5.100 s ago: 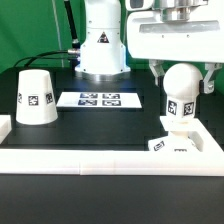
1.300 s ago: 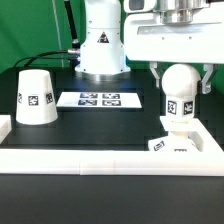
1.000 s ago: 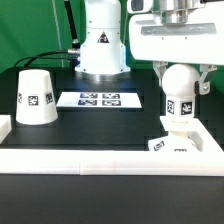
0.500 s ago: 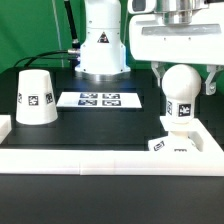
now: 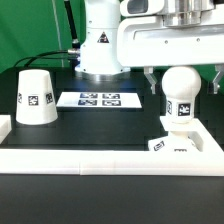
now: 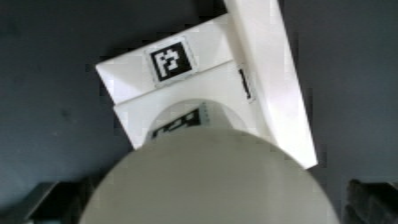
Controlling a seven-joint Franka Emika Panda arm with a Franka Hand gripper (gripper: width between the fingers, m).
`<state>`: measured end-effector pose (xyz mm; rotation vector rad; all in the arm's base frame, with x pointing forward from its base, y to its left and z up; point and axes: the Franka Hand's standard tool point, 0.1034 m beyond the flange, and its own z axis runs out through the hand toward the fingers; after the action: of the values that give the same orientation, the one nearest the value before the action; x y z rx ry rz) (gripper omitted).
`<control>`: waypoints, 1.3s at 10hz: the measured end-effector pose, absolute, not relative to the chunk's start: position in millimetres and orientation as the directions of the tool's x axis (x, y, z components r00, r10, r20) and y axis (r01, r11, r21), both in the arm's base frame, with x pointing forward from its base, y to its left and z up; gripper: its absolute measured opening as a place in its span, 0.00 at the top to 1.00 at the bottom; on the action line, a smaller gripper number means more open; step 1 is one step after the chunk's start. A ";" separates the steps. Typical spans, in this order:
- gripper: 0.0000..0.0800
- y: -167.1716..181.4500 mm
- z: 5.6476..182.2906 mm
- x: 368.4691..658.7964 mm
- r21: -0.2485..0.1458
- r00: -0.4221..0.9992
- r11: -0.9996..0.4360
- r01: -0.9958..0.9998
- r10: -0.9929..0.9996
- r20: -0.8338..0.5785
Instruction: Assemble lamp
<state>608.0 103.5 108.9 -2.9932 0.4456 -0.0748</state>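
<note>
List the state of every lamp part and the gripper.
gripper: open, fingers either side of the bulb, not touching it.
bulb: upright on the base, not held.
base: lying flat, carrying the bulb.
shade: standing wide end down, apart, not mounted.
marker board: lying flat.

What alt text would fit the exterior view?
The open gripper straddles the round bulb without touching it; the bulb stands on the base block. The shade stands apart at the exterior view's left, beside the marker board.
</note>
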 end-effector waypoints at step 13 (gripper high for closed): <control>0.13 100.8 108.7 608.9 -0.019 0.815 -0.817 0.576 0.572 0.096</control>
<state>608.9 100.8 108.7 -2.9472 -0.9322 -0.1329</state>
